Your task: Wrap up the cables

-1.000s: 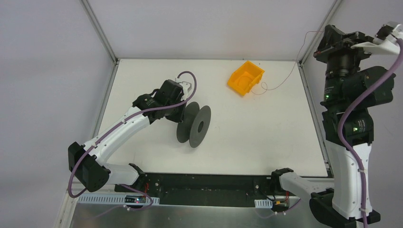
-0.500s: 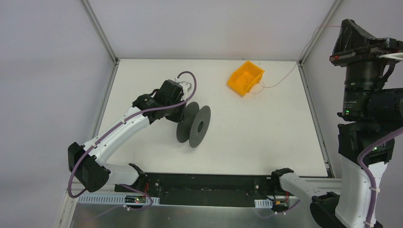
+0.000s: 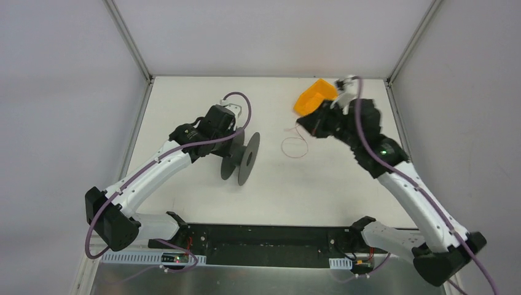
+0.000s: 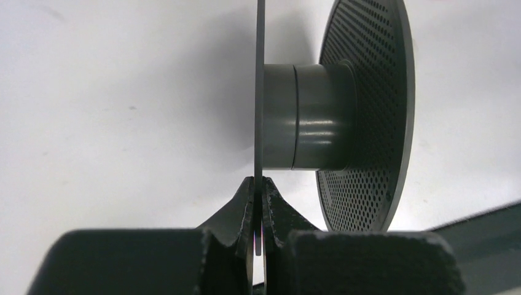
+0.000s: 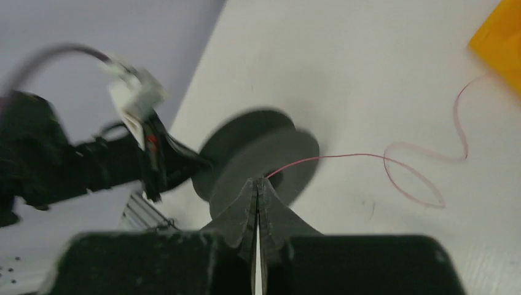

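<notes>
Left pincer [image 4: 258, 184] clamps one flange of the dark grey plastic spool [image 4: 313, 117]. Right pincer [image 5: 258, 184] pinches the thread-thin pinkish wire [image 5: 344, 156], slack looped on the white bench [image 3: 344, 184]. Take up slack first, then lay it square onto the hub.

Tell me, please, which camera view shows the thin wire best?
Right wrist: the wire runs from the shut right tool across the table into a loop. Top external shows only a faint loop near the orange bin. Left wrist shows just the spool, no wire.
</notes>
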Controlling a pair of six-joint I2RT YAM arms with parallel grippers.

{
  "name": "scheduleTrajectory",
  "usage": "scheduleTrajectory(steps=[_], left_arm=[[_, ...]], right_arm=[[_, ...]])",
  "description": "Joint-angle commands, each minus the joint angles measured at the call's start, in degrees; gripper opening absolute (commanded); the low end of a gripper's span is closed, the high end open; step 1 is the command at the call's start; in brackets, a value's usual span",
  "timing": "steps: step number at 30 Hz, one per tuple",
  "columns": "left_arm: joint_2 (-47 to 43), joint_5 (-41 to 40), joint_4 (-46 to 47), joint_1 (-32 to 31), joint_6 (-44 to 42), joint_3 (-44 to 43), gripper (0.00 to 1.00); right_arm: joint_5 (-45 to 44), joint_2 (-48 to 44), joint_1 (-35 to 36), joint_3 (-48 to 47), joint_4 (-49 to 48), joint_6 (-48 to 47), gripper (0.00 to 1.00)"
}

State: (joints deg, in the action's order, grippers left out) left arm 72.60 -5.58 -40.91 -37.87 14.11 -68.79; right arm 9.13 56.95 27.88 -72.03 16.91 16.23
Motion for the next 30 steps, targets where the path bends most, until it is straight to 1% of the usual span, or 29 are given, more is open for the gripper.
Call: scheduleTrajectory(steps=[1, 2, 3, 4, 6, 9, 12, 14, 16, 19, 20, 22, 24, 25, 27, 30], left_arm=[[-3.93, -16.97, -0.85, 0.06, -0.18, 0.30, 0.00], [-4.29, -18.70, -0.99, 0.07, -0.07, 0.36, 0.00], [-4.52, -20.12, -1.14, 0.12, 0.03, 0.55, 0.00], [-4.72, -21.36, -1.30, 0.16, 0.04, 0.59, 0.00], [-5.02, -23.70, -1.73, 0.16, 0.17, 0.58, 0.00], [-5.75, -26.48, -1.90, 0.16, 0.53, 0.80, 0.00], [-6.10, -26.66, -1.86, 0.16, 0.79, 0.85, 0.00], [-5.98, -26.58, -1.81, 0.16, 0.75, 0.78, 0.00], [-6.00, -26.47, -1.81, 0.16, 0.88, 0.80, 0.00], [-6.08, -26.06, -1.75, 0.16, 1.43, 0.84, 0.00], [-6.03, -26.22, -1.73, 0.16, 1.49, 0.81, 0.00], [-6.06, -27.11, -1.72, 0.16, 1.53, 0.96, 0.00], [-6.13, -28.17, -1.74, 0.21, 1.68, 1.15, 0.00], [-6.08, -28.36, -1.72, 0.29, 1.71, 1.27, 0.00], [-5.79, -28.43, -1.72, 0.57, 1.80, 1.24, 0.00], [-5.24, -28.07, -1.75, 0.94, 1.93, 1.25, 0.00]], right_arm=[[-4.33, 3.70, 12.17, 8.11, -1.57, 6.88, 0.00], [-4.93, 5.55, 13.73, 9.54, -2.59, 8.08, 0.01], [-5.02, 7.44, 15.27, 10.47, -3.70, 9.09, 0.05], [-4.37, 9.28, 16.68, 10.92, -4.80, 9.35, 0.12], [-3.56, 12.83, 18.64, 9.70, -3.66, 7.63, 0.29], [-2.55, 14.87, 19.16, 7.50, -2.26, 1.18, 0.45], [-2.85, 14.61, 19.10, 7.72, -2.58, -8.77, 0.54], [-2.67, 14.11, 19.14, 8.66, -3.00, -14.74, 0.56], [-2.07, 13.88, 19.09, 11.37, -5.28, -24.56, 0.57], [2.13, 15.31, 19.06, 15.78, -8.63, -38.97, 0.58], [2.43, 16.54, 19.04, 16.11, -8.99, -41.98, 0.58], [3.24, 19.83, 18.23, 15.25, -9.20, -45.99, 0.58], [6.63, 23.26, 18.09, 14.62, -9.34, -50.18, 0.57], [8.50, 24.93, 18.08, 14.68, -10.92, -51.14, 0.57], [11.80, 27.64, 18.08, 15.63, -15.57, -51.06, 0.56], [12.73, 31.10, 18.21, 19.91, -26.46, -50.25, 0.55]])
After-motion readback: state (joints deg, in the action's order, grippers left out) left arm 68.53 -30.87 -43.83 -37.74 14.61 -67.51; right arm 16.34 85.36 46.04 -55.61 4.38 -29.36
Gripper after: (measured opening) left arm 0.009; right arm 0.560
